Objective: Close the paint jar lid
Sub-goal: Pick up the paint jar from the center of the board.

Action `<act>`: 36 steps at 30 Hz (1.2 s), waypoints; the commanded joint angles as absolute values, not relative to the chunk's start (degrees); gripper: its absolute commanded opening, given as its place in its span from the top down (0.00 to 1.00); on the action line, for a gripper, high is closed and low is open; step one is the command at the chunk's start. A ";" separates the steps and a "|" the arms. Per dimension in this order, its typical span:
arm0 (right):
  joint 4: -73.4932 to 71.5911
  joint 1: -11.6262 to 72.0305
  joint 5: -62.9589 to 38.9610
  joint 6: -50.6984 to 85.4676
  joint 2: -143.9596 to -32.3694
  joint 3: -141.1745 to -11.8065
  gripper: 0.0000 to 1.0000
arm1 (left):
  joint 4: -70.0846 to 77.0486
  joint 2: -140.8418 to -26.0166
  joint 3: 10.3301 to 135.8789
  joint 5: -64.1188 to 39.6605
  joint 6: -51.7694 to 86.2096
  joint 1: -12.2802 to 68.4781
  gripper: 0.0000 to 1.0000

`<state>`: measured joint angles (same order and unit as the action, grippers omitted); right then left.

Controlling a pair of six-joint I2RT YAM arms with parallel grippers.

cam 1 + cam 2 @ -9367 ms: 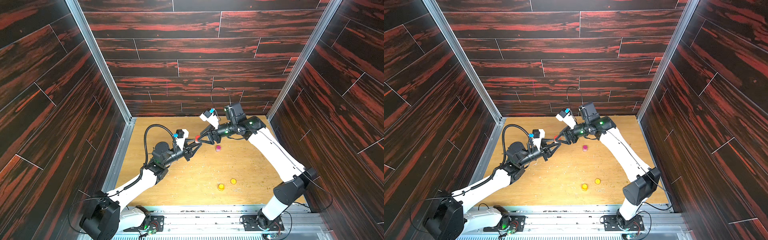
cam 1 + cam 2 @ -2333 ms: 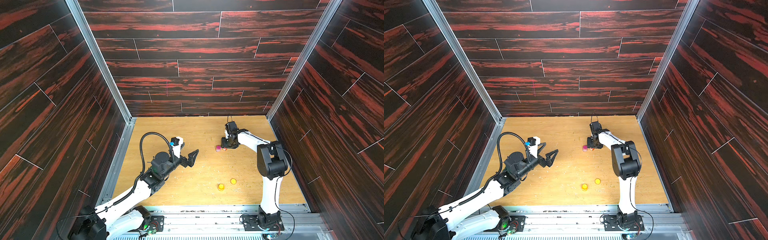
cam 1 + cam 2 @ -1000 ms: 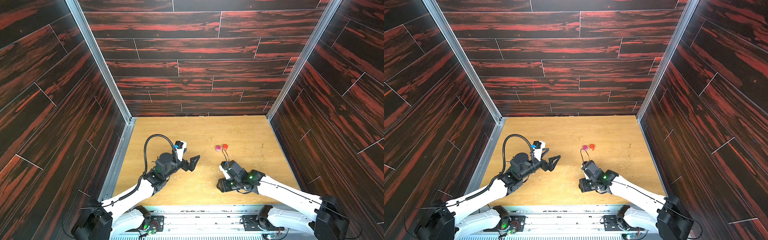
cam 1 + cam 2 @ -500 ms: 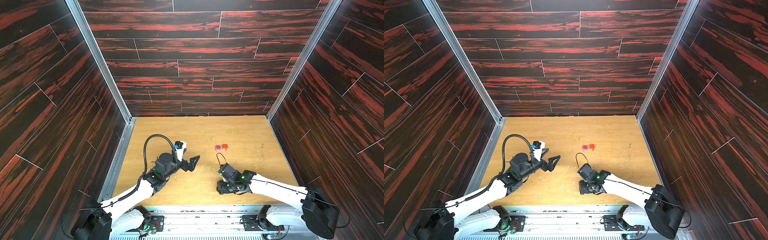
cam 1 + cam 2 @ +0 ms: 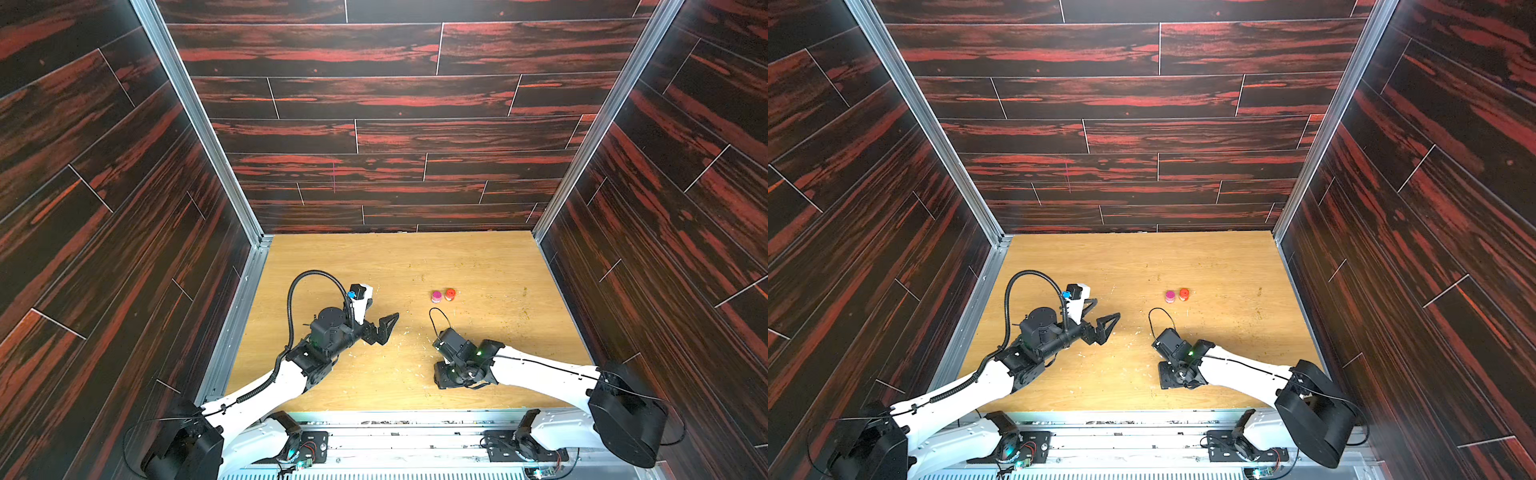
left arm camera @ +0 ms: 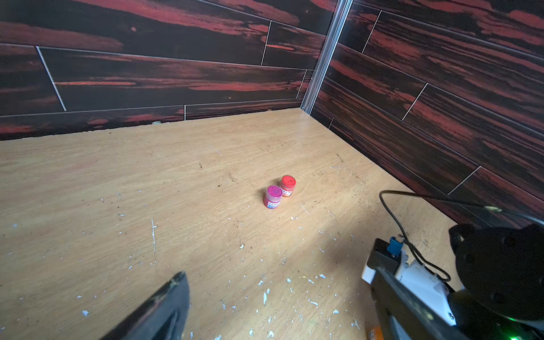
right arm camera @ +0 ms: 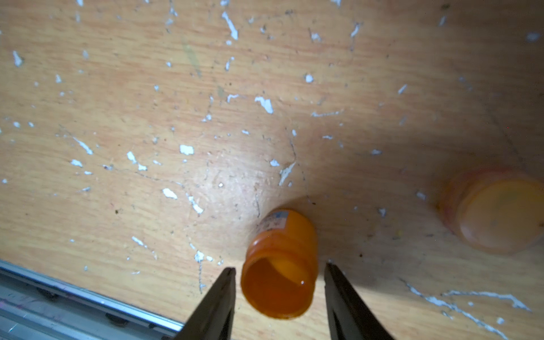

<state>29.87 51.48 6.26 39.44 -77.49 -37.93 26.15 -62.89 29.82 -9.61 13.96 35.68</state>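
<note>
Lidless orange paint jar, wet paint inside, between the right gripper's parted jaws; probably its lid nearby; left gripper gapes.

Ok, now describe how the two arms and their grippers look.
The left arm and right arm have white shells with black joints. The left gripper and right gripper carry black tapered fingers. A ribbed black hose loops over the left arm; a thin black cable loops above the right wrist, beside a green light.
</note>
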 commanded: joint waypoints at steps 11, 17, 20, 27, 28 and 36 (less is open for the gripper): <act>31.29 51.88 8.22 39.90 -78.74 -40.52 0.51 | 25.37 -61.61 29.27 -9.17 13.10 35.62 0.00; 30.54 51.94 7.60 39.50 -79.37 -40.17 0.56 | 25.14 -61.87 29.38 -9.46 13.10 35.60 0.00; 30.50 51.90 7.76 39.38 -80.02 -40.50 0.60 | 24.97 -61.87 29.46 -9.49 13.10 35.60 0.00; 31.59 51.94 7.99 39.03 -80.65 -41.78 0.65 | 24.74 -61.69 29.48 -9.47 13.01 35.60 0.00; 31.98 51.94 8.07 39.06 -80.84 -42.07 0.66 | 24.83 -61.63 29.47 -9.46 13.02 35.60 0.00; 36.86 49.79 5.99 34.86 -80.86 -48.27 0.68 | 29.44 -61.33 28.48 -9.69 12.50 35.60 0.00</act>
<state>34.00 50.87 7.18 37.32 -80.53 -45.25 26.02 -62.87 29.43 -9.63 13.41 35.68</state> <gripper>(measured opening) 0.336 0.999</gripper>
